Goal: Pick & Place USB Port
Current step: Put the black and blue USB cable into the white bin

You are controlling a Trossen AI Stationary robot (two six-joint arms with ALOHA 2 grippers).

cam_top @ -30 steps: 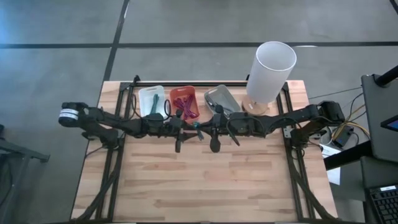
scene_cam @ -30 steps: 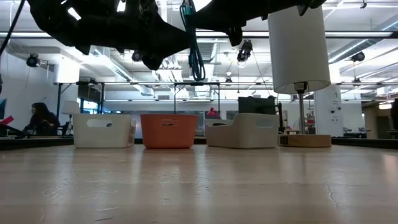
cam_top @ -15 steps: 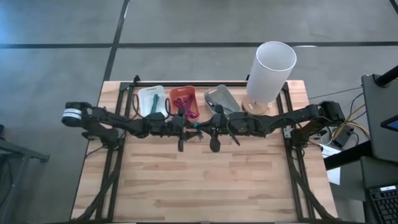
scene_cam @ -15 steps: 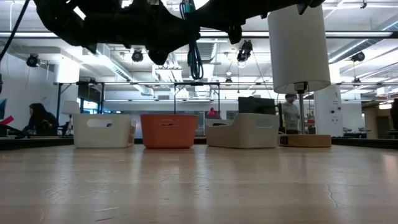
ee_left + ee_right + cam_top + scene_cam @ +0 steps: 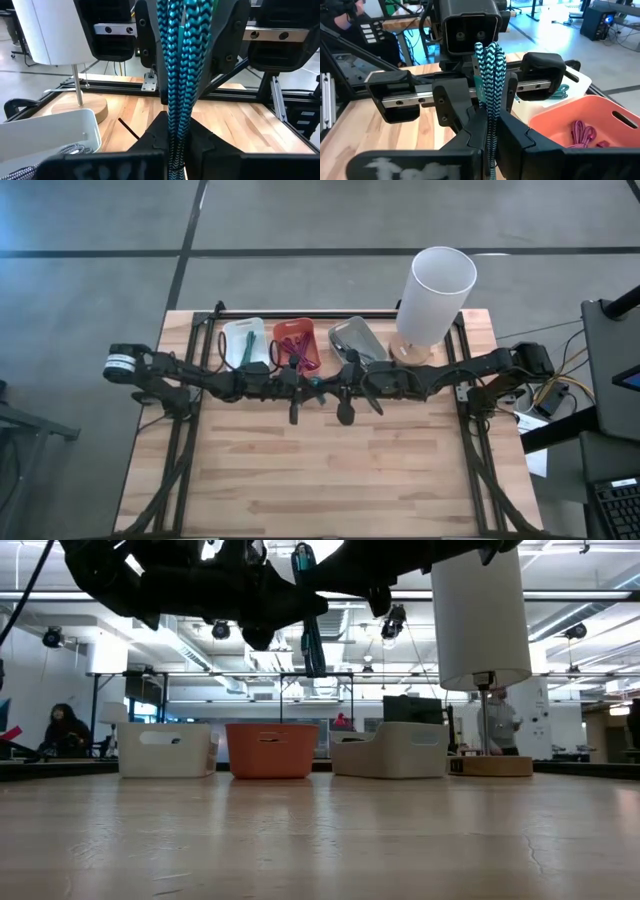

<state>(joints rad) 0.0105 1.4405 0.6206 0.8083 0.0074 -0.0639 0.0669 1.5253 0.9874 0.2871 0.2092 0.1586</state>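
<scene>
Your left gripper [image 5: 305,383] and right gripper [image 5: 330,385] meet above the bench [image 5: 320,470] centre, both closed on the teal braided cable [image 5: 181,65], which hangs between them well clear of the wood. Keep one grip firm before the other lets go. At twelve o'clock sit the white bin [image 5: 243,340], red bin [image 5: 299,343], grey bin [image 5: 357,340]; the lamp [image 5: 436,288] stands at one o'clock, close to the right arm.
</scene>
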